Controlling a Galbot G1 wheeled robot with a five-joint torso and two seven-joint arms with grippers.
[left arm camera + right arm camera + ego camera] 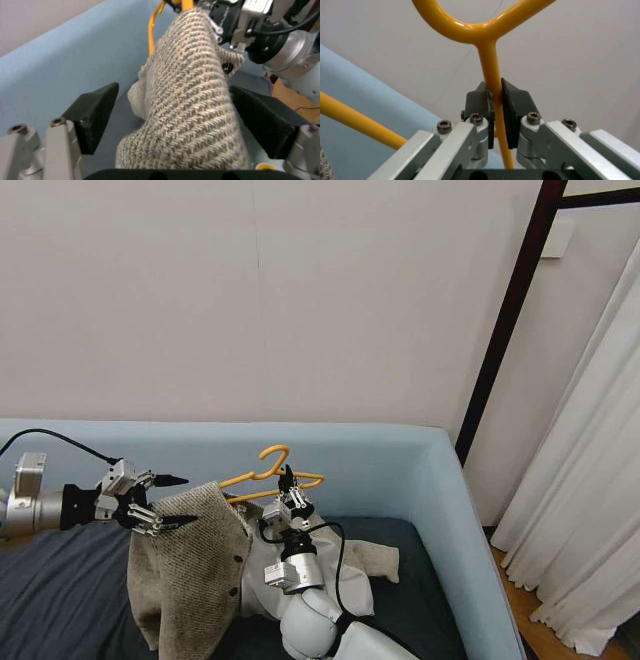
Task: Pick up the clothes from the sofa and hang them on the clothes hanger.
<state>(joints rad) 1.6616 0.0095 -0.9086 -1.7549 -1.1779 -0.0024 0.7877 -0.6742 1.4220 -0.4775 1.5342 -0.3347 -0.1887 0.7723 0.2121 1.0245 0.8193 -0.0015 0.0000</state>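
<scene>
While the right gripper (pixel 495 98) clamps the neck of the glossy orange hanger (pixel 490 56), the beige chunky-knit cardigan (pixel 190 565) drapes just beside it: soft, limp, stretchy. Left gripper (pixel 170 500), fingers spread, straddles its shoulder fold, which I judge the best pinch point.

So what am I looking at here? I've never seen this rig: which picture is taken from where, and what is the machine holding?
This is a wheeled robot with two arms, each ending in a two-fingered hand. The wide picture is from a camera on its head, looking down at a light blue sofa. The other two are from cameras on its wrists. The right hand is shut on the neck of a yellow hanger, held up over the sofa. A beige knit cardigan is draped over one side of the hanger. The left hand is at the cardigan's shoulder, fingers open with the knit between them. More pale cloth lies on the sofa; whether it belongs to the cardigan I cannot tell.
</scene>
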